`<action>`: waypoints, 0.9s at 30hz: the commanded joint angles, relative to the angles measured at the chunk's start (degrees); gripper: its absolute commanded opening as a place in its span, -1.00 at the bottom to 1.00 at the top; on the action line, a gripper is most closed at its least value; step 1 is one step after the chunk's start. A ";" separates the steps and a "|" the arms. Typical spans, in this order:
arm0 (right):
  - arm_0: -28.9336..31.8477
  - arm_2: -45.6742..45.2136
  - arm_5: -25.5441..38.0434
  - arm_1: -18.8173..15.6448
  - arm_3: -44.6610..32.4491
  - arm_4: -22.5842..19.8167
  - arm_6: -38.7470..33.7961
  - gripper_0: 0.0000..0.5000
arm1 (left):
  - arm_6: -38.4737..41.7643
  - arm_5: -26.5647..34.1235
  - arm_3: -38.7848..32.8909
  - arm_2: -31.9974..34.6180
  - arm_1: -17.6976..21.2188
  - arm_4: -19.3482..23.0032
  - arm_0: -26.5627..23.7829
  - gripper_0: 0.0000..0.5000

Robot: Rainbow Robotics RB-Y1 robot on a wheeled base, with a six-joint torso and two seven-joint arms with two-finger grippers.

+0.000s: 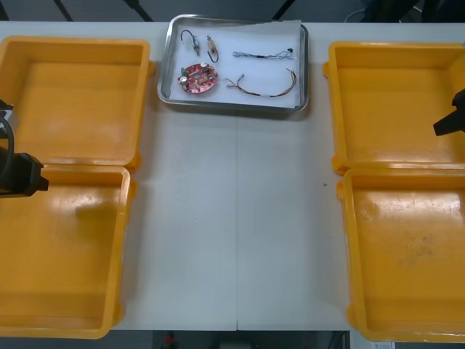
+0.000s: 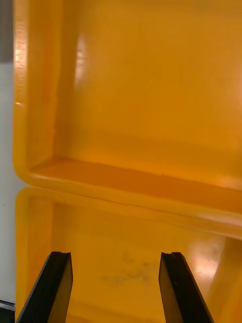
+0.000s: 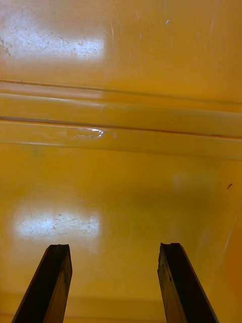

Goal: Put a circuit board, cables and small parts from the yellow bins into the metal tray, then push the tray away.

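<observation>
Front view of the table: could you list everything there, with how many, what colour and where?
yellow bins: four, yellow, two at each side of the table
metal tray: one, shiny rim, white inside, far middle of the table
circuit board: one, red, tray's near-left part
cables: two, one reddish, one pale, tray's right half
small metal parts: two, tray's far-left part
table: one, light
left gripper: black fingers, open, above the left bins
right gripper: black fingers, open, above the right bins

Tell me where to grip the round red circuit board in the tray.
Probably by its rim, from straight above, pinching across its width: the circuit board lies flat and round in the metal tray, its face crowded with parts.
</observation>
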 commanded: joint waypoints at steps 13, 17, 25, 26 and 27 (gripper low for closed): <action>10.20 -5.62 3.18 -2.57 -2.77 0.99 -16.33 1.00 | -3.77 -0.12 -0.39 0.93 2.55 0.35 0.75 1.00; 11.78 -6.14 3.53 -2.57 -3.56 0.90 -16.15 1.00 | -3.77 -0.12 -0.39 0.93 2.55 0.35 0.75 1.00; 15.74 -6.85 3.80 -2.48 -9.18 2.93 -14.92 1.00 | -3.77 -0.12 -0.39 0.93 2.55 0.35 0.75 1.00; 16.44 -6.85 3.80 -2.48 -10.41 3.45 -14.83 1.00 | -3.77 -0.12 -0.39 0.93 2.55 0.35 0.75 1.00; 16.97 -6.85 3.80 -2.48 -11.38 3.72 -14.66 1.00 | -3.77 -0.12 -0.39 0.93 2.55 0.35 0.75 1.00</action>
